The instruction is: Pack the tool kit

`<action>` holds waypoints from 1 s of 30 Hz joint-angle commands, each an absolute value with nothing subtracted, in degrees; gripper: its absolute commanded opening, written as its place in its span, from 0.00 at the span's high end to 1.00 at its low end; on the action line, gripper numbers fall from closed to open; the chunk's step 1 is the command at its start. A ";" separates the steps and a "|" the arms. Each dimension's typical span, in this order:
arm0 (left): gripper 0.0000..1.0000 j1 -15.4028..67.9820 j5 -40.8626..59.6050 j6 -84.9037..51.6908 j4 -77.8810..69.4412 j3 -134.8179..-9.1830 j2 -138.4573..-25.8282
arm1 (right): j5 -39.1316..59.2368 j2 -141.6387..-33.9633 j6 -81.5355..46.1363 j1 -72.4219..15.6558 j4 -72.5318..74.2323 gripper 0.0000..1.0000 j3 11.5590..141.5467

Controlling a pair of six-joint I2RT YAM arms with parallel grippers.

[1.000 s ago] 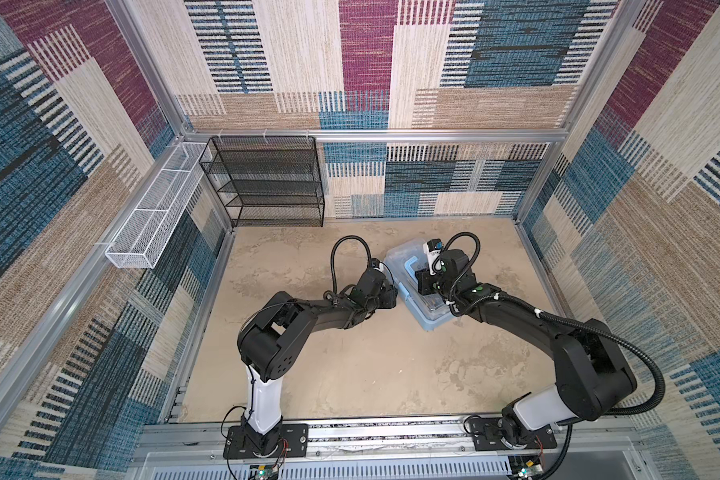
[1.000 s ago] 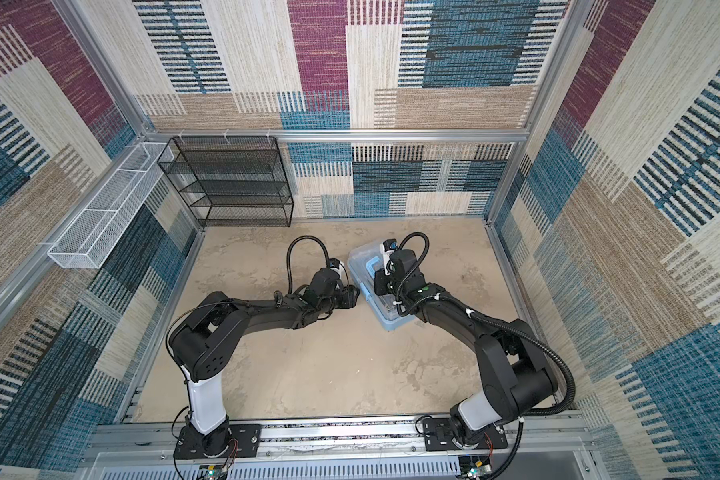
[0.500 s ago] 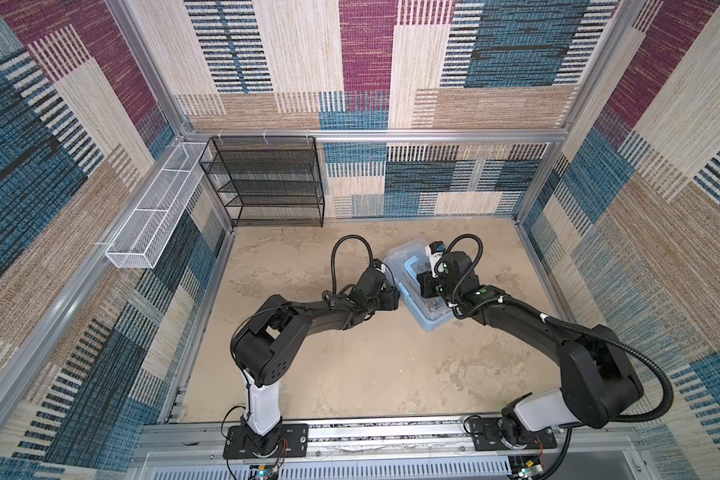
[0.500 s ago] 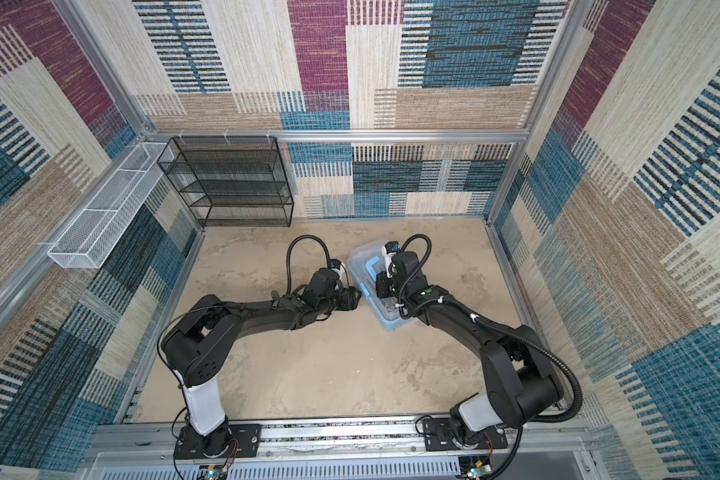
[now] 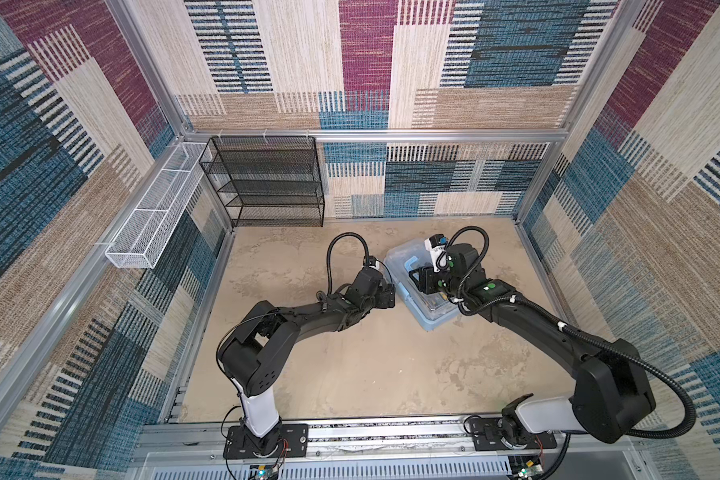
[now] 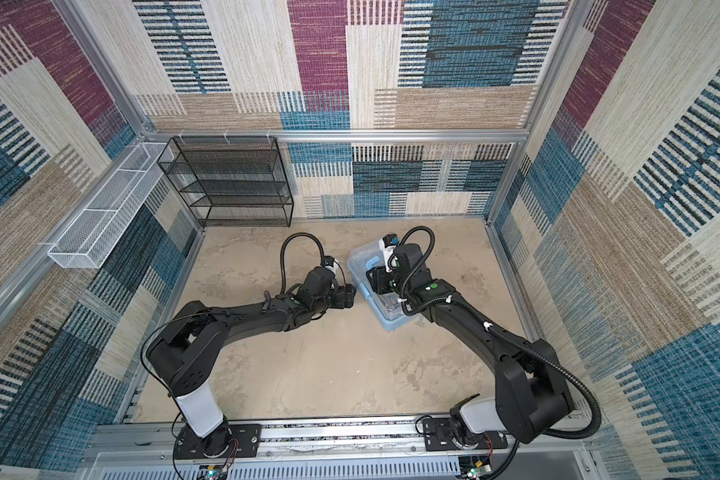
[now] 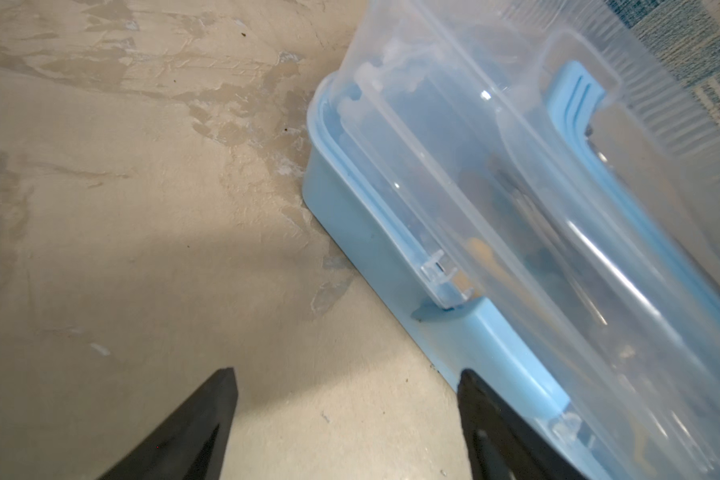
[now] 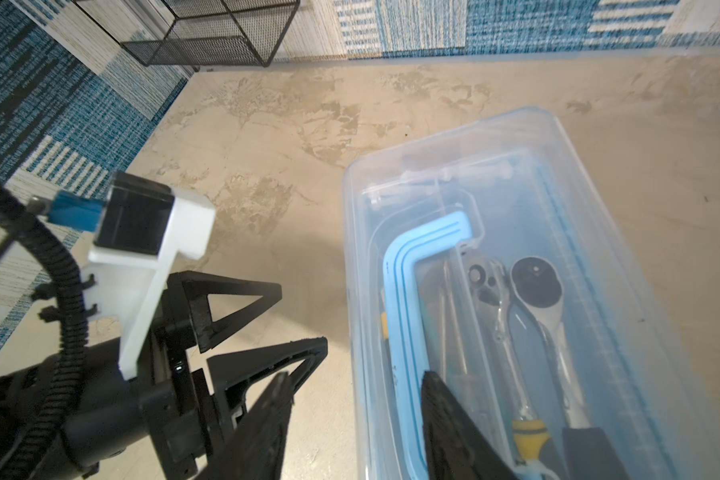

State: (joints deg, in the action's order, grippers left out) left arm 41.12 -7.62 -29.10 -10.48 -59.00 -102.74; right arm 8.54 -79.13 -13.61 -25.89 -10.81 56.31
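Change against the second before: your left arm's elbow had sunk slightly toward the near rail, and the toolbox (image 5: 404, 262) had not shifted.

Surroundings.
- Black mesh rack (image 5: 267, 183): against the back wall, left of centre, well apart from both arms.
- White mesh basket (image 5: 154, 216): hung along the left wall.
- Counter (image 5: 350, 365): sand-coloured and mottled.
- In both top views your right wrist and its cable covered the middle of the toolbox.

Toolbox: right of centre on the counter, set at an angle, with the clear lid (image 8: 599, 208) on top. The blue handle (image 8: 408, 266) and two ratchets (image 8: 533, 299) showed through it.

Left end effector (image 7: 345, 372): fingers spread wide and empty, just beside the toolbox's long side. One finger was close to the blue base; you could not tell contact.

Right end effector (image 8: 355, 374): fingers parted, gripping nothing, straddling the lid's edge. One finger was over the lid, the other over the counter.
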 commanded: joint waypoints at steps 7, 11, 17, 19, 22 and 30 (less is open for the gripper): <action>0.07 41.10 -14.13 -25.77 -7.89 -57.15 -99.58 | -5.16 -69.32 -6.52 -26.02 -6.79 0.12 54.53; 0.05 41.13 -16.72 -24.23 -7.24 -55.85 -97.31 | -17.88 -59.23 2.48 -25.26 6.57 0.00 43.29; 0.02 40.98 -22.92 -19.29 -5.96 -53.44 -91.94 | -17.07 -46.23 9.68 -14.36 30.02 0.00 21.54; 0.02 41.00 -24.99 -17.18 -5.60 -52.78 -90.43 | -16.63 -45.49 9.84 -11.09 38.81 0.00 15.34; 0.01 40.88 -28.31 -14.63 -5.06 -52.23 -88.99 | -16.11 -49.87 9.74 -7.29 45.33 0.00 11.36; 0.00 40.67 -34.35 -10.66 -4.92 -50.03 -85.75 | -8.80 -62.32 4.72 -2.95 62.63 0.00 5.41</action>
State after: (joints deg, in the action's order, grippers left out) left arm 40.80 -30.09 -13.63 -5.23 -50.68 -86.65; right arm -12.27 -59.70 6.87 -3.53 49.52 6.35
